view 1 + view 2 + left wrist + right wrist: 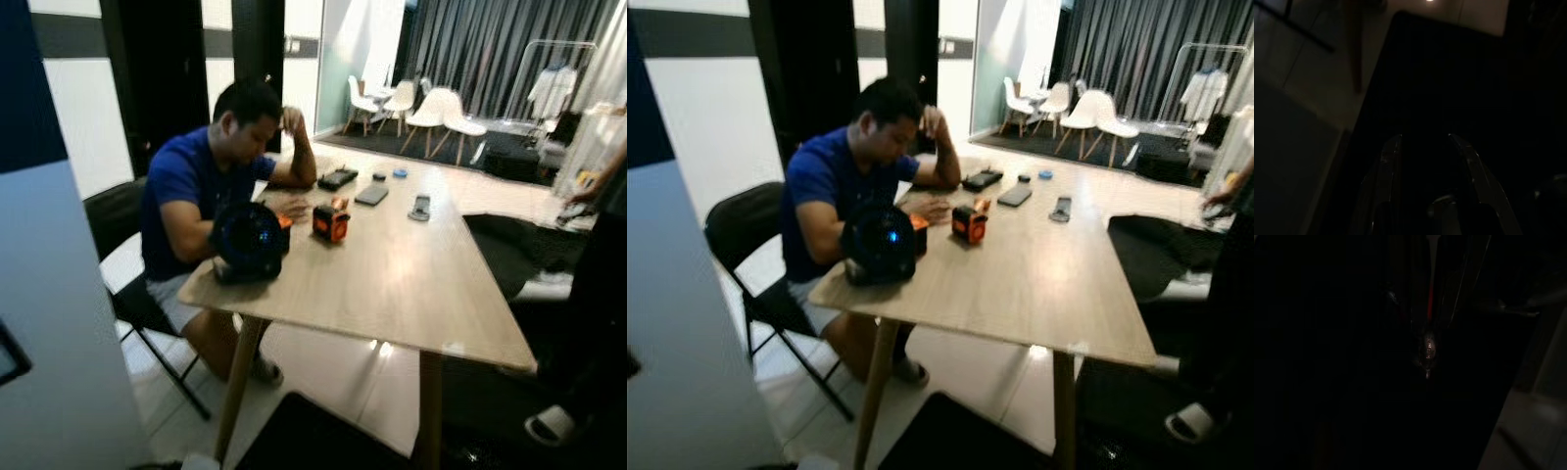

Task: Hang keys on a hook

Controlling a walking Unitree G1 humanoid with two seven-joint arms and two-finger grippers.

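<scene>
Keys (1428, 348) seem pinched in dim right claw (1428, 363), carried for hanging; left claw (1422, 142) parted, empty, moving

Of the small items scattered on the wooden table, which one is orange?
The boxy orange-and-black device just beyond the round black fan, near the seated person. The flat items farther along the table are dark or grey.
</scene>
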